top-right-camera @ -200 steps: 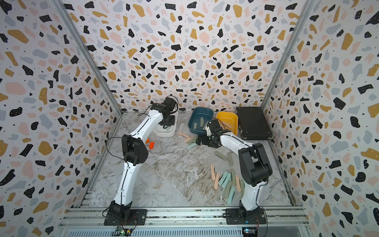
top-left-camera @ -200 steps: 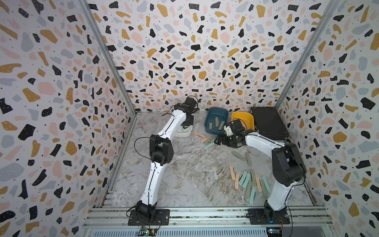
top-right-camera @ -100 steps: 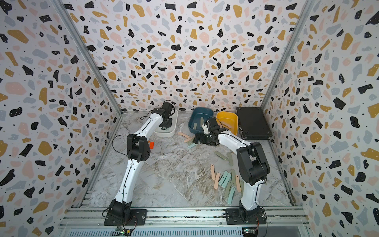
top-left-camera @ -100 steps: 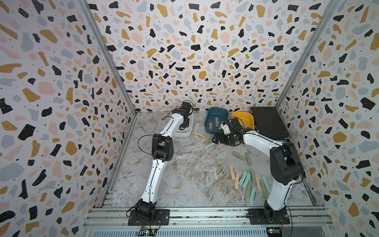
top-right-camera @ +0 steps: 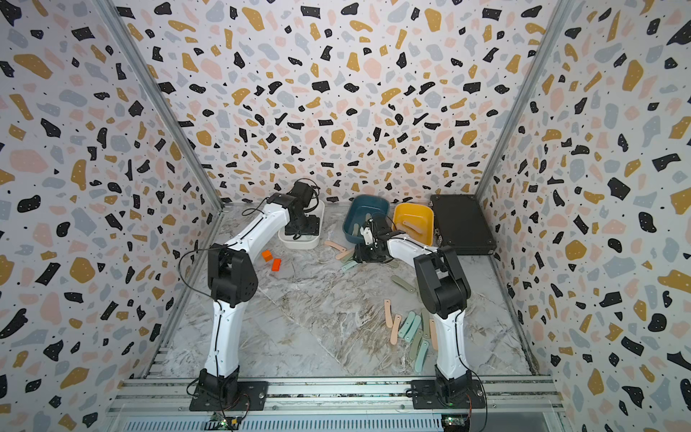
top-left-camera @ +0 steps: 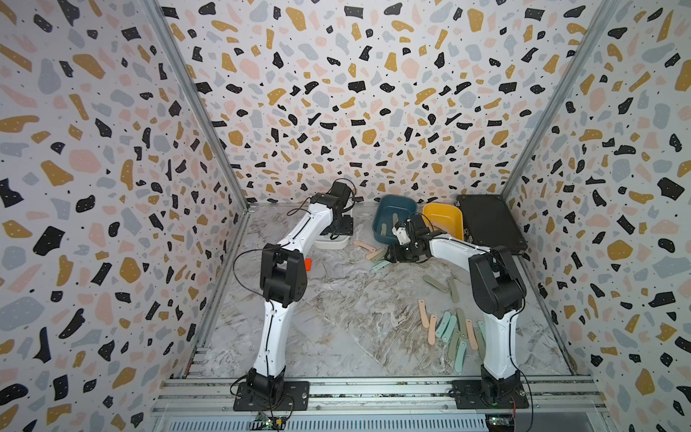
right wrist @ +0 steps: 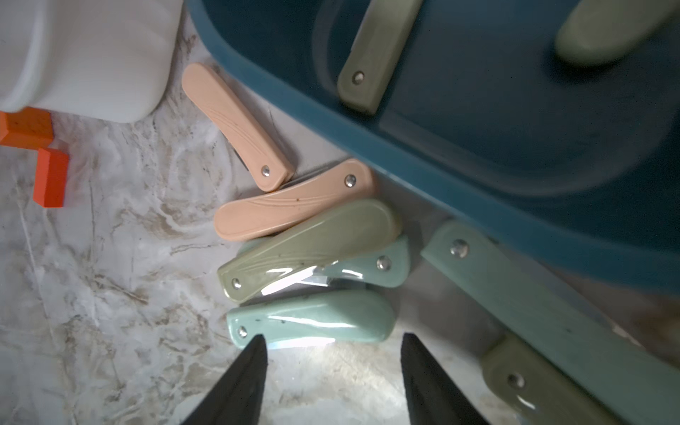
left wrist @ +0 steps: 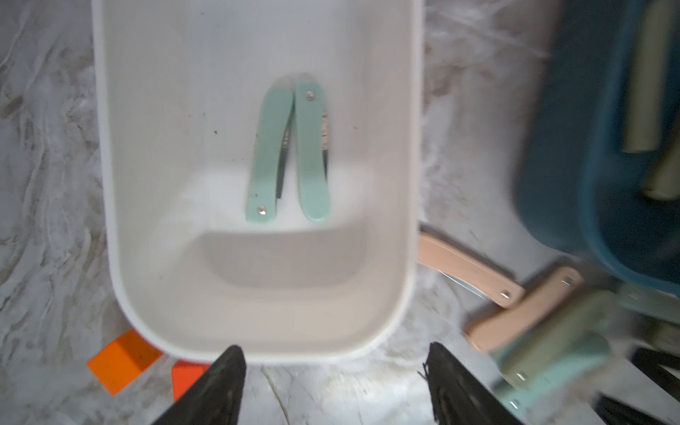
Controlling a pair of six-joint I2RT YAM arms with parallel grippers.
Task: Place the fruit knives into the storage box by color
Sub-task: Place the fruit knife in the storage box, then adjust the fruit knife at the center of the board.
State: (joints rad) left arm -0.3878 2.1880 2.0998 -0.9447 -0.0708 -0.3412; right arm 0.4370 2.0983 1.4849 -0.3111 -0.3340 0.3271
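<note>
My left gripper (left wrist: 335,353) hangs open over the near end of the white storage box (left wrist: 412,184), which holds two mint fruit knives (left wrist: 270,154) side by side. In both top views it sits over that box (top-left-camera: 332,245) (top-right-camera: 299,245). The right gripper (right wrist: 333,340) is open and low over the floor beside the teal box (right wrist: 441,176), nothing between its fingers. A mint knife (right wrist: 311,327) lies just past its fingertips. Beyond it lie a sage knife (right wrist: 305,250) and two peach ones (right wrist: 290,209). Sage knives (right wrist: 375,55) lie in the teal box. The yellow box (top-right-camera: 415,213) stands right of it.
A flat black case (top-left-camera: 490,224) lies at the back right. Two orange blocks (top-right-camera: 267,255) sit left of the white box. Several more knives (top-left-camera: 448,329) lie scattered at the front right, beside the right arm's base. Patterned walls close in three sides.
The left gripper has opened over the white box, and a mint knife now lies loose in it. The right gripper's jaws have narrowed from wide open as it shifted slightly left over the knives.
</note>
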